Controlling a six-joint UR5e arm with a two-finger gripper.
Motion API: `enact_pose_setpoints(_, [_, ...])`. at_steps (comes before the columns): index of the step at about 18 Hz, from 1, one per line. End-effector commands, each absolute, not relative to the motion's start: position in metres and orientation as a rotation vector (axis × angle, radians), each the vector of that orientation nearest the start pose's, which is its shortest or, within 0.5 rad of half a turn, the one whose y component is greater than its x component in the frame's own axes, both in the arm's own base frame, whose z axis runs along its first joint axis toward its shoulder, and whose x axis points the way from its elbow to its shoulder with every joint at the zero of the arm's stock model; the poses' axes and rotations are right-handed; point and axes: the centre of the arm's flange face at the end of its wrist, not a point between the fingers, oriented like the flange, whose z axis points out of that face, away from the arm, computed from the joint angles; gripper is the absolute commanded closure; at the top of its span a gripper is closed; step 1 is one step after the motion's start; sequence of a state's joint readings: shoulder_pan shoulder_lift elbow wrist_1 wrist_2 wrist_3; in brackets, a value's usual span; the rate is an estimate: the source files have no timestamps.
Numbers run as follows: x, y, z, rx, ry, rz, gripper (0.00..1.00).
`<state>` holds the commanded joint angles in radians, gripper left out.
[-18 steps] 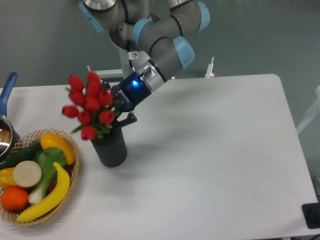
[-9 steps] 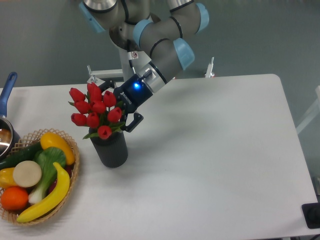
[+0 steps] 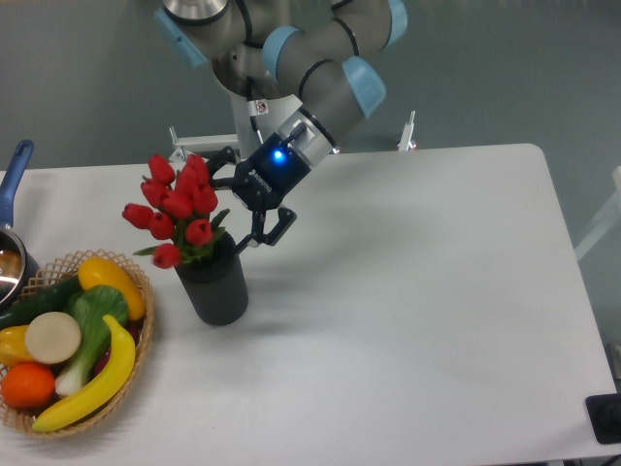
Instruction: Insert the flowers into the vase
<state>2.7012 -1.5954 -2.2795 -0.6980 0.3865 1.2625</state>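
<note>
- One bunch, the flowers (image 3: 175,209), now stands in the vase (image 3: 213,286) nr table's left edge.
- My pincer (image 3: 245,199) has let go, jaws spread, backing off; insertion looks done.

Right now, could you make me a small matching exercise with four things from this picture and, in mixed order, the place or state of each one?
Things:
1. flowers
2. vase
3. banana
4. hand

Places or states:
A. lying in the basket
B. open, just right of the red buds
C. standing on the table, right of the basket
D. stems down in the dark pot, buds leaning left

Pairs: 1-D, 2-C, 3-A, 4-B
</note>
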Motion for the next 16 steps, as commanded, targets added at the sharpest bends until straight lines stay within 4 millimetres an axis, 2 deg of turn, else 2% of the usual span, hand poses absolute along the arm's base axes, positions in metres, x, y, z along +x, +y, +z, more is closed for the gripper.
enact_pose_setpoints(6, [-0.300,0.345,0.320,-2.031,0.172,-0.199,0.00])
enact_pose_setpoints(11, [-0.318,0.330,0.320,-2.099,0.135,-0.134,0.00])
enact_pose_setpoints(14, [-0.340,0.323,0.329,-2.211,0.126,-0.037,0.00])
enact_pose_setpoints(16, [-0.363,0.326,0.329,-2.303,0.114,0.010,0.00])
